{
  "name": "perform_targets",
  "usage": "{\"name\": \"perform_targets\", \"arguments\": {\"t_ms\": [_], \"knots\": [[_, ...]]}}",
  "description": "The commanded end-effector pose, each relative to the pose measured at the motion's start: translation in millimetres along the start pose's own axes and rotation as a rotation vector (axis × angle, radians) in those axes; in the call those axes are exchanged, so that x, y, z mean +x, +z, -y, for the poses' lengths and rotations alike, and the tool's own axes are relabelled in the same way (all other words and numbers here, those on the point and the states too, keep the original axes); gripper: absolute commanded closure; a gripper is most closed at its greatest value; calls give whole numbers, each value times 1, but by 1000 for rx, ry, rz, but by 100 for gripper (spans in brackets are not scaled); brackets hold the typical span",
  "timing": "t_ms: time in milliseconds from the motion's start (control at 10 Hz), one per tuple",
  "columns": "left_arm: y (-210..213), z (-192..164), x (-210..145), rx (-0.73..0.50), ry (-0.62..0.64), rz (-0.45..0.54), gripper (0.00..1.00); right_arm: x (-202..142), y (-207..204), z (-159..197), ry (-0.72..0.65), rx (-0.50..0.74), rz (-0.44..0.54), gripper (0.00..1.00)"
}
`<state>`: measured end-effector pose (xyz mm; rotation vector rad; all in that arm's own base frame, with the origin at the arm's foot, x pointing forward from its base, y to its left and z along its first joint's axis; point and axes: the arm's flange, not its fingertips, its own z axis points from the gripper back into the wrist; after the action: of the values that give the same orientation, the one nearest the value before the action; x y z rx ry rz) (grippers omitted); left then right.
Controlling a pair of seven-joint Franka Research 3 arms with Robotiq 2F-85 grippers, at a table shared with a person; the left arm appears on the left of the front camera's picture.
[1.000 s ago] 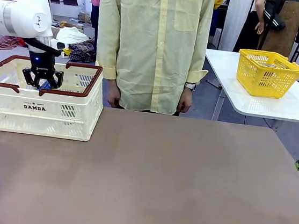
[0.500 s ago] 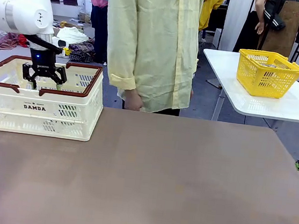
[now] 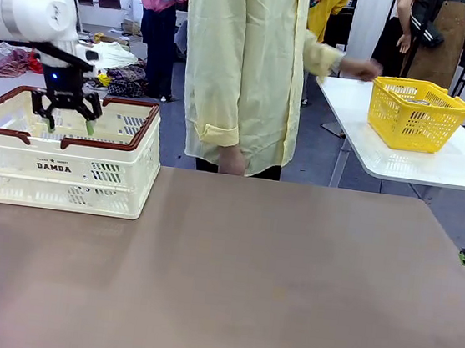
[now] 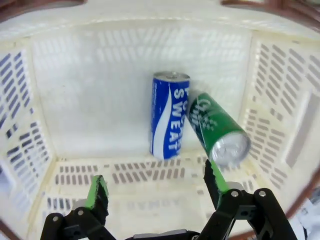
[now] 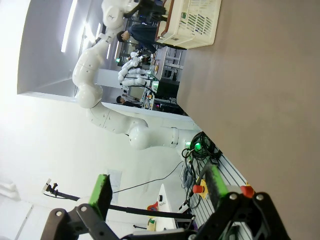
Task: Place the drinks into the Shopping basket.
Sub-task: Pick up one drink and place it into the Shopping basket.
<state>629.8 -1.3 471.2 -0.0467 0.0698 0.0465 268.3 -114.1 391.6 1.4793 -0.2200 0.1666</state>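
Both the blue can [image 4: 169, 116] and the green can [image 4: 216, 127] lay inside the Shopping basket [image 3: 15, 168] at far left. The left tool [image 3: 70, 126] hung above them, wide open and empty; the task appeared complete.

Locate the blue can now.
Left wrist view: the blue can lies on the floor of the Shopping basket on the robot's left, green can right beside it, below the open left gripper.

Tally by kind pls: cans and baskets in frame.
Slim metal drink cans: 2 (blue can with white lettering, green and white can)
Slotted plastic baskets: 2 (cream-white basket with brown rim, bright yellow basket)
Total: 4
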Motion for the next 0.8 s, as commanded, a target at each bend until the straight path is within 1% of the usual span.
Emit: {"name": "perform_targets", "arguments": {"t_ms": [0,100,200,300,400,600,700], "knots": [[74,-24,-43,-138,-23,22,0,0,1,-4,-10,4,-6,0],[107,-31,-67,-321,88,11,0,0,1,-4,-10,4,-6,0],[127,-42,-97,-466,49,22,0,0,1,-4,-10,4,-6,0],[129,-61,-134,-604,-99,18,0,0,1,-4,-10,4,-6,0],[113,-84,-180,-722,-219,37,0,0,1,-4,-10,4,-6,0],[71,-120,-242,-916,-274,164,0,0,1,-4,-10,4,-6,0],[51,-128,-258,-984,-303,195,0,0,1,-4,-10,4,-6,0]]}}
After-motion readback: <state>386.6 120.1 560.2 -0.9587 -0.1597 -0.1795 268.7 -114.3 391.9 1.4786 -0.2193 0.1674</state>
